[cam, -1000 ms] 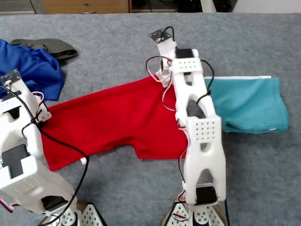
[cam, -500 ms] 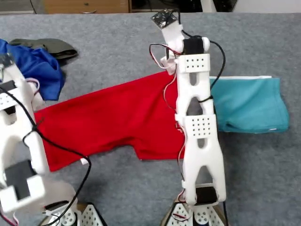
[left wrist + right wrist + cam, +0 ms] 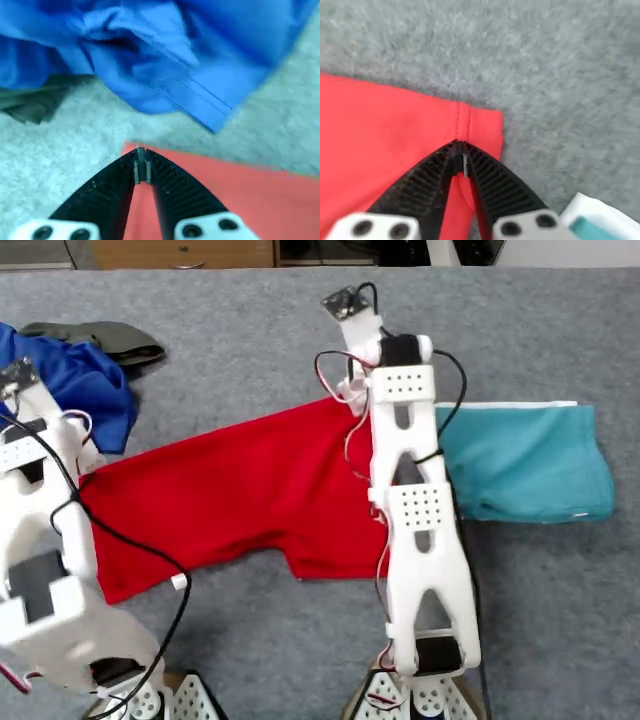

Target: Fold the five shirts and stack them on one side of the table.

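I see left gripper and right gripper, jaws clamped on opposite corners of the red shirt.

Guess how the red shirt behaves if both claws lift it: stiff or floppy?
Likely floppy: the red shirt lies limp and flat, so its middle should sag between the left claw and right claw, shut on opposite ends. Probably drags on the fuzzy table.

far side: bare table, open
left corner: blue shirt and olive shirt heaped, blocked
centre: red shirt spread wide
right: teal shirt folded, right arm alongside
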`<state>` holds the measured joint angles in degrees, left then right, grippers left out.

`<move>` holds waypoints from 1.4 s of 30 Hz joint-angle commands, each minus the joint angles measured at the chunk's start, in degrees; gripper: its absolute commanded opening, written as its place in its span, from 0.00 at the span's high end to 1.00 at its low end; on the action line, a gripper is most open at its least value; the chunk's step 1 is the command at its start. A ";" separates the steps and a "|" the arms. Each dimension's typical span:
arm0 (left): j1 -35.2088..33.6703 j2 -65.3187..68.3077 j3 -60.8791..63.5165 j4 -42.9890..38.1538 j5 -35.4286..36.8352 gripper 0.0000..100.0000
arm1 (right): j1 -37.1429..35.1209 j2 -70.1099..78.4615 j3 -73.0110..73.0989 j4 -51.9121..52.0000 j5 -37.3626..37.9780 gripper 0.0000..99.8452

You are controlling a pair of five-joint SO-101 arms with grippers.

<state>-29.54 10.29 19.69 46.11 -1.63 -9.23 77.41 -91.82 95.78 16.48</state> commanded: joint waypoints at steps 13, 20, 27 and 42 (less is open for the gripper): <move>-4.84 5.67 -10.20 4.66 0.53 0.98 | 1.54 -8.04 -3.91 0.26 -0.09 1.00; -2.99 -9.63 -13.10 14.15 0.35 0.98 | -1.10 -20.88 -3.65 3.69 1.49 1.00; -2.20 -28.79 2.37 15.74 -5.27 0.98 | -4.70 -32.13 -0.40 6.77 -0.44 1.00; 1.05 -50.59 32.09 15.47 -6.86 0.98 | -6.11 -70.37 62.73 2.73 1.67 1.00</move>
<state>-29.27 -40.00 51.60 60.97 -8.13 -16.44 13.58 -36.79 101.05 16.92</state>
